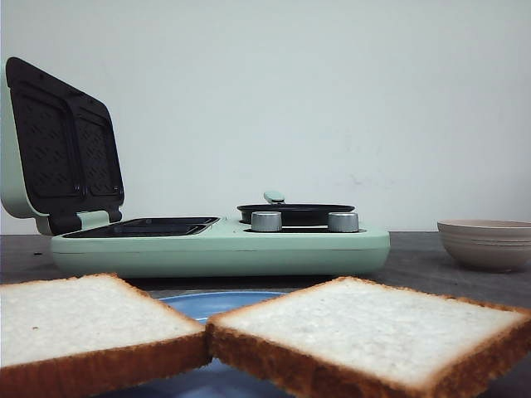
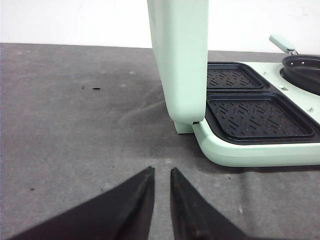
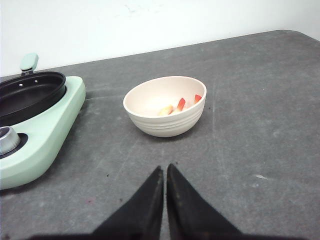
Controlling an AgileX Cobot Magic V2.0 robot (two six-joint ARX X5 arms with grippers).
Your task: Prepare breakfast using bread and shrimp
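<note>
Two square slices of white bread, one on the left (image 1: pixel 83 319) and one on the right (image 1: pixel 373 327), lie side by side on a blue plate (image 1: pixel 217 303) at the very front. A few small orange-and-whitish shrimp pieces (image 3: pixel 181 104) lie in a cream bowl (image 3: pixel 145 122), which also shows at the right in the front view (image 1: pixel 485 245). My left gripper (image 2: pixel 161 170) is empty, its jaws almost together, low over the bare table beside the green breakfast maker (image 2: pixel 260 152). My right gripper (image 3: pixel 165 167) is shut and empty, a short way from the bowl. Neither gripper shows in the front view.
The green breakfast maker (image 1: pixel 224 249) stands across the middle of the table. Its lid (image 1: pixel 58 149) is raised at the left over two black grill plates (image 2: pixel 257 117). A black pan (image 1: pixel 294 213) sits on its right half behind two knobs (image 1: pixel 266 221). The table top is dark grey.
</note>
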